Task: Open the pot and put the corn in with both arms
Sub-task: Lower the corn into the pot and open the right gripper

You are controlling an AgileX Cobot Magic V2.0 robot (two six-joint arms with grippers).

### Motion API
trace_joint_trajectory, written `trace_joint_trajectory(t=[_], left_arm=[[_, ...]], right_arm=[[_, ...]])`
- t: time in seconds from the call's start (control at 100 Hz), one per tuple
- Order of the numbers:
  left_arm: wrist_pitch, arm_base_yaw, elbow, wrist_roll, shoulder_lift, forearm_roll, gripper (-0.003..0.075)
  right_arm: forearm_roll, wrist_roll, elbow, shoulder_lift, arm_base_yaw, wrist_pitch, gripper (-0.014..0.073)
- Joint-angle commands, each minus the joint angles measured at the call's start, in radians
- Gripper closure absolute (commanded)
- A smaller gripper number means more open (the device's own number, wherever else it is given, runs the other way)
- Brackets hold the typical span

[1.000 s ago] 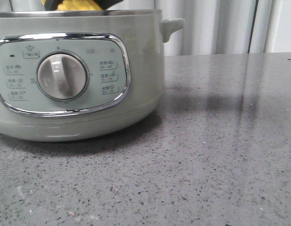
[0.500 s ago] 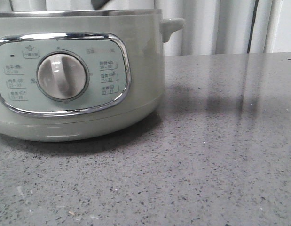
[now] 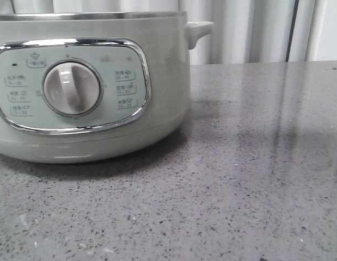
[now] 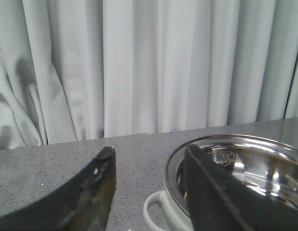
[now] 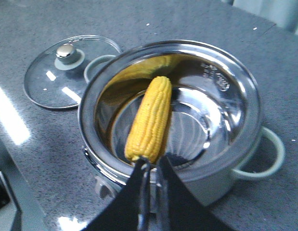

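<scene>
Right now my right claw [image 5: 149, 166] has let go of the corn cob [image 5: 149, 118] and holds nothing, its two dark fingers pinched close together. The cob lies inside the open electric cooker [image 5: 173, 120], tip pointing away from my wrist, its yellow mirrored on the polished steel inner wall.

The glass lid [image 5: 67, 70] with its round grey knob lies flat on the speckled grey countertop [image 5: 38, 144], just beside the cooker's far handle [image 5: 96, 65]; the other handle [image 5: 269, 154] sticks out on the opposite side.

My left claw [image 4: 149, 173] is spread wide and grips nothing. Its fingers [image 4: 91, 192] straddle a pale handle [image 4: 161, 211] and the chrome rim of the cooker [image 4: 235, 154], with white curtains [image 4: 139, 62] behind.

In the front view the cooker [image 3: 163, 70] stands at the counter's left edge, its chrome-framed panel and off-white dial [image 3: 72, 88] facing forward; the counter [image 3: 255, 179] stretches to the right. Neither claw nor corn shows there.
</scene>
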State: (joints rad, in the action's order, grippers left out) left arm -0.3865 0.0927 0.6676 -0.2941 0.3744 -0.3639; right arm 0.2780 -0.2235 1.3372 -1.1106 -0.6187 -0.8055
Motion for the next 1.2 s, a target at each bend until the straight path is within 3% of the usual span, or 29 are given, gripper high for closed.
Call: trace_joint_trajectory(t=[0.0, 0.23, 0.38, 0.51, 0.66, 0.89, 1.19], left_arm=[[0.062, 0.010, 0.027, 0.008, 0.006, -0.011, 0.0462], [-0.001, 0.010, 0.027, 0.008, 0.006, -0.011, 0.0463], [-0.015, 0.010, 0.027, 0.008, 0.006, -0.013, 0.0468], [-0.015, 0.010, 0.027, 0.008, 0.006, -0.019, 0.0548], [-0.033, 0.010, 0.027, 0.008, 0.001, -0.019, 0.0740], [-0.133, 0.010, 0.027, 0.008, -0.022, -0.019, 0.0741], [-0.136, 0.010, 0.027, 0.008, -0.022, -0.019, 0.0741]], right_arm=[[-0.060, -0.015, -0.119, 0.142, 0.004, 0.184, 0.0653], [-0.180, -0.015, -0.510, 0.510, 0.004, 0.503, 0.0653], [-0.226, -0.015, -0.636, 0.687, 0.010, 0.564, 0.0653], [-0.329, -0.015, -0.674, 0.776, 0.035, 0.562, 0.0653], [-0.459, -0.015, -0.688, 0.856, 0.079, 0.552, 0.0653], [-0.468, -0.015, -0.688, 0.928, 0.123, 0.554, 0.0657], [-0.468, -0.015, -0.688, 0.927, 0.123, 0.555, 0.0657]])
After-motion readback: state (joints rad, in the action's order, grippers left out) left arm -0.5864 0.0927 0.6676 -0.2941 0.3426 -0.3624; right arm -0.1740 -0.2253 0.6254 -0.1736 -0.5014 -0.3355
